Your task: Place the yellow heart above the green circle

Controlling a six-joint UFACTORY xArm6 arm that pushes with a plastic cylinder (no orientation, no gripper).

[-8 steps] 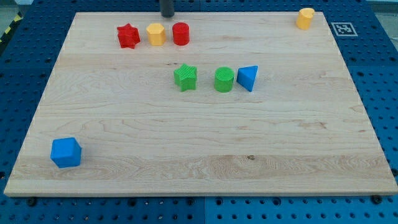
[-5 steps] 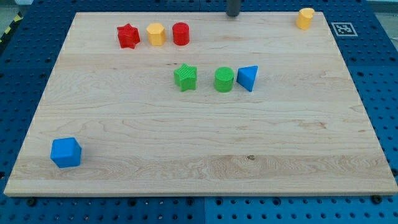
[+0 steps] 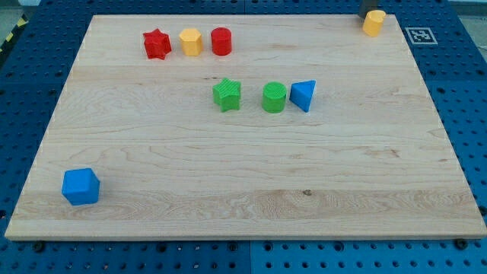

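Camera view: You will find the yellow heart [image 3: 373, 23] at the top right corner of the wooden board [image 3: 243, 175], close to the board's top edge. The rod ends in my tip [image 3: 365, 15], which shows only as a dark sliver at the view's top edge, just beside the heart's upper left; whether the two touch cannot be told. The rod carries no jaws or fingers, so no open or closed state applies.

The green circle [image 3: 275, 97] lies near the middle of the board, toward the top edge, well apart from the heart, which sits up and to the view's right of it. The blue triangle [image 3: 303, 95] stands just beside the circle on the view's right. The green star [image 3: 227, 94] lies near the circle on the view's left.

Near the top edge, left of centre, you will see a row of three blocks: a red star [image 3: 157, 44], a yellow hexagon-like block [image 3: 190, 42] and a red cylinder [image 3: 221, 41]. A blue cube [image 3: 81, 186] lies at the bottom left corner.
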